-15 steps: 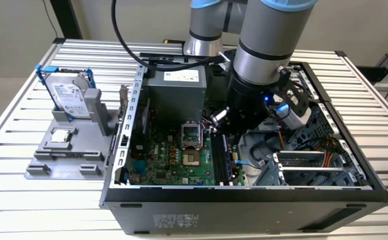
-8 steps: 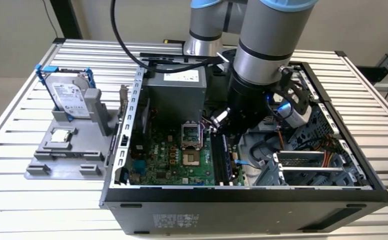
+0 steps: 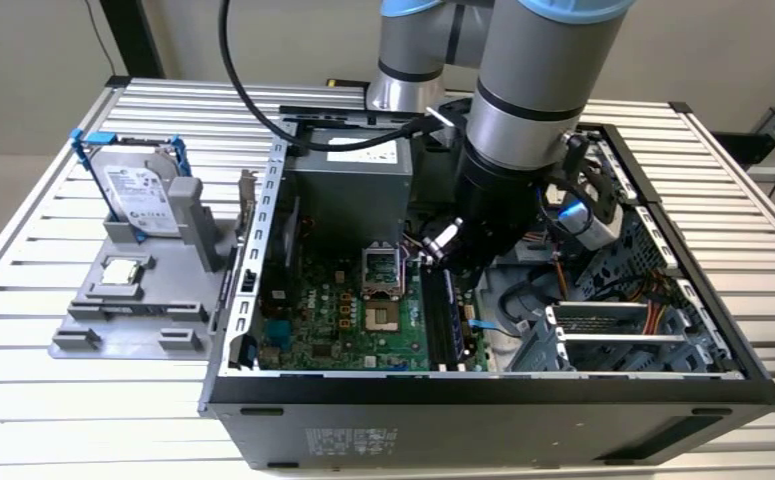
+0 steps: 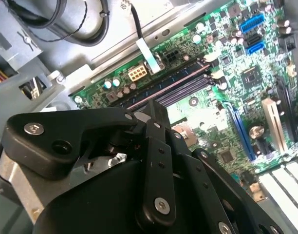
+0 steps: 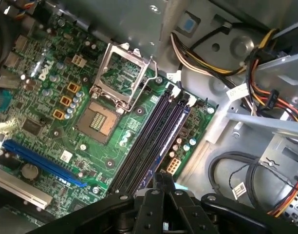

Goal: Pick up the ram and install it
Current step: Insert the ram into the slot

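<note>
The ram (image 3: 449, 322) stands on edge as a thin dark stick with a blue rim, in the memory slot nearest the drive bays on the green motherboard (image 3: 347, 330). In both wrist views it runs along the outermost of the dark slots (image 5: 171, 139) (image 4: 173, 78). My gripper (image 3: 438, 258) hangs inside the open computer case, just above the far end of that slot row. Its black fingers (image 5: 162, 181) are pressed together, with nothing showing between them (image 4: 156, 109).
The open processor socket (image 3: 380, 270) lies beside the slots. Cables and metal drive bays (image 3: 614, 330) crowd the exterior view's right of the case. Outside the case, a grey stand (image 3: 134, 300) holds a hard drive (image 3: 140, 195) in a blue frame and a small silver chip (image 3: 120, 270).
</note>
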Robot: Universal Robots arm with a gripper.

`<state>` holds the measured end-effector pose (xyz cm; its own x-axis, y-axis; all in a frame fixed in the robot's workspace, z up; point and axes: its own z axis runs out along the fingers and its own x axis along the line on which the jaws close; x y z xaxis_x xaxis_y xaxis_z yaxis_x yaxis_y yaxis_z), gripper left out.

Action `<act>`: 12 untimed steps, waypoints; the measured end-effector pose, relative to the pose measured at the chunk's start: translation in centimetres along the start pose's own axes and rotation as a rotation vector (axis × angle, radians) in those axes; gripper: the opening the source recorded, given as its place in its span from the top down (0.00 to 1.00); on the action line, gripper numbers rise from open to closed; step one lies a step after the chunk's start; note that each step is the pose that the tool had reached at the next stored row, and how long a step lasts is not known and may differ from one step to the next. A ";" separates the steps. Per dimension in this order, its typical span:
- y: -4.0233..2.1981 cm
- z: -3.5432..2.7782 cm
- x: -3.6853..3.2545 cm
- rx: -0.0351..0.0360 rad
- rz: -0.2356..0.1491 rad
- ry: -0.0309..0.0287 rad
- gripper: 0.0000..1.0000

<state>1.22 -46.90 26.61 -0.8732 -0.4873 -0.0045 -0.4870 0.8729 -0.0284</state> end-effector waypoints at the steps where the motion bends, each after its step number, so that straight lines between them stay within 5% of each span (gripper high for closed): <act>1: 0.00 0.00 0.00 -0.0002 -0.015 -0.0001 1.00; 12: 0.02 0.00 -0.02 -0.0012 -0.169 -0.0037 1.00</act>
<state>1.22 -46.87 26.60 -0.7790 -0.6271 -0.0035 -0.6267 0.7787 -0.0278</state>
